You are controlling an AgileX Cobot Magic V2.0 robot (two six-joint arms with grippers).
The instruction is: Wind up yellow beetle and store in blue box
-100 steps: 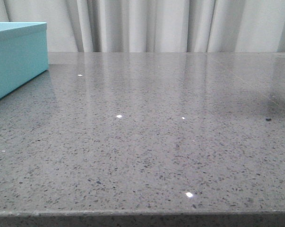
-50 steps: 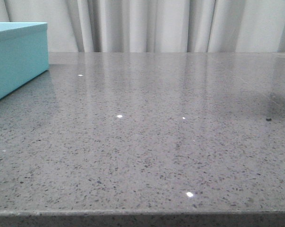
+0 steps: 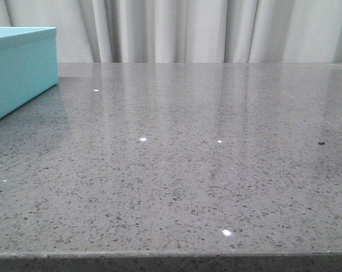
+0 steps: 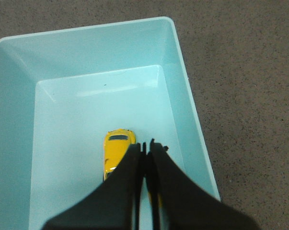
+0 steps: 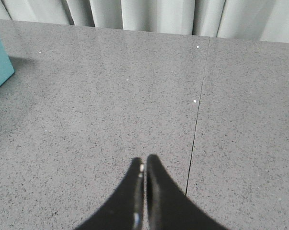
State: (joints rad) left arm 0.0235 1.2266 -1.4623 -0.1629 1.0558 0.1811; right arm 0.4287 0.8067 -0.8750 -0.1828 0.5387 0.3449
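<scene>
Yellow and glossy, the toy car [image 4: 116, 152] lies on the floor of the open blue box [image 4: 192, 120], nearer one long wall than the other, its rear half hidden behind the left gripper [image 4: 145, 146]. That gripper hangs above the box with its jaws pressed together, holding nothing. The right gripper [image 5: 143, 165], jaws also together and empty, hovers over the grey speckled table [image 3: 188, 170], well away from the box, which stands at the table's far left.

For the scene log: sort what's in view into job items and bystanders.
Job items: yellow beetle, lying inside the open blue box; left gripper, shut above it.
Bystanders: grey speckled table; white curtain; right gripper, shut, holding nothing.
</scene>
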